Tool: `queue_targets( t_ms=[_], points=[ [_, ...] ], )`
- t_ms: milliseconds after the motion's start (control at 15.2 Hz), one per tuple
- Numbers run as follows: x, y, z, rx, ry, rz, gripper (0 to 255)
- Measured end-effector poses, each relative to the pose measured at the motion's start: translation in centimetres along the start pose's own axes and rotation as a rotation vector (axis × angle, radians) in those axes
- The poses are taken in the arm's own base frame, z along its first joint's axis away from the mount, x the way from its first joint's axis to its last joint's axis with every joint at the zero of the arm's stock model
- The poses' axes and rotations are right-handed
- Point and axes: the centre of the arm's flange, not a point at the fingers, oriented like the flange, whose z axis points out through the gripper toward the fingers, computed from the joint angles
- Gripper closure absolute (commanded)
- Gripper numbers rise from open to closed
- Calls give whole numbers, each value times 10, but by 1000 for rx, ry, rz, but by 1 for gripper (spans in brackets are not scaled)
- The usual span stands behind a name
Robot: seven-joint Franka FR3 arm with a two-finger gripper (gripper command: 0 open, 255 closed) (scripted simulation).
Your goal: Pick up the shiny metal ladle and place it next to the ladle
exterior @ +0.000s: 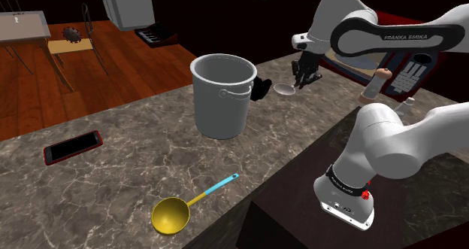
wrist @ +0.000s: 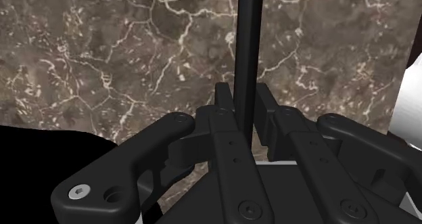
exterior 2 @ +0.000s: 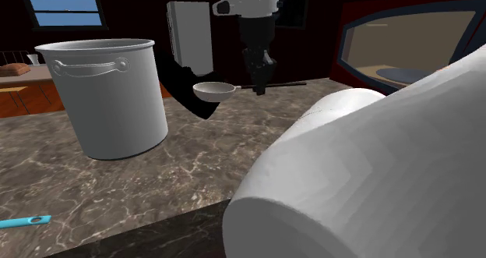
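While my fingers (wrist: 225,121) are clamped on the thin dark handle (wrist: 248,40) of the metal ladle (exterior: 285,89), its bowl (exterior 2: 213,91) lies to the right of the grey bucket (exterior: 222,93). That is well apart from the yellow ladle (exterior: 171,214) near the front edge of the marble surface (exterior: 128,131). Step in hand: carry. Judgement: lift clear, route around the bucket rather than over it, and keep the handle level so the bowl does not swing. Set down just beside the yellow bowl, not touching its blue handle (exterior: 218,186). The grip sits away from the bowl, so some droop is likely. Cannot tell whether the bowl is off the surface. In the second exterior view the frame edge cuts off the yellow ladle, leaving just its blue handle tip.
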Motion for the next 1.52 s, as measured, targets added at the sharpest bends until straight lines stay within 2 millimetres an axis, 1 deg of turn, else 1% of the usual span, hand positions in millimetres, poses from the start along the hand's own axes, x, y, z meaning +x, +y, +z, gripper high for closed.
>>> queue_targets(
  t_ms=[132, 264, 396, 462, 594, 726, 990, 1320, 1386, 1452, 1518],
  points=[
    [26, 11, -2, 0, 0, 1, 255],
    [48, 15, -4, 0, 0, 1, 255],
    [74, 26, -4, 0, 0, 2, 255],
    [87, 26, -6, 0, 0, 1, 255],
    [112, 37, -8, 1, -1, 2, 255],
    [139, 40, -12, 1, -1, 1, 255],
    [187, 62, -15, 0, 0, 1, 255],
    [247, 79, -20, -1, 1, 2, 255],
    [260, 82, -24, 1, 0, 2, 255],
    [276, 87, -24, 0, 0, 2, 255],
    [287, 90, -26, 0, 0, 2, 255]
  ],
)
